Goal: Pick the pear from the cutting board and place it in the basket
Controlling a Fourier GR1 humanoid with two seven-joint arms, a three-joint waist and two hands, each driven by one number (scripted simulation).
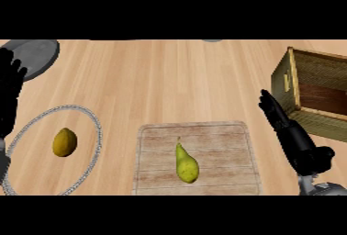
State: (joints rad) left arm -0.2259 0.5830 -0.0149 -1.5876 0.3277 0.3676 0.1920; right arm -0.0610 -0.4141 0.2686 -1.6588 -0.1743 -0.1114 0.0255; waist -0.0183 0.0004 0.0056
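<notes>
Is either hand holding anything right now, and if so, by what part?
Nothing is held. The left hand and right hand are open; the pear lies on the cutting board.

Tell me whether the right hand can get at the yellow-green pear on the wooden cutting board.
Probably yes: the open right hand hovers just right of the wooden cutting board, and nothing stands between it and the yellow-green pear lying there.

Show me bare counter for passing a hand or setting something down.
Widest: light wooden counter beyond the pale wooden cutting board, between the grey round pan and the woven rectangular basket. Narrow strip between board and the silver-rimmed plate. Crowded: black right hand between board and basket.
</notes>
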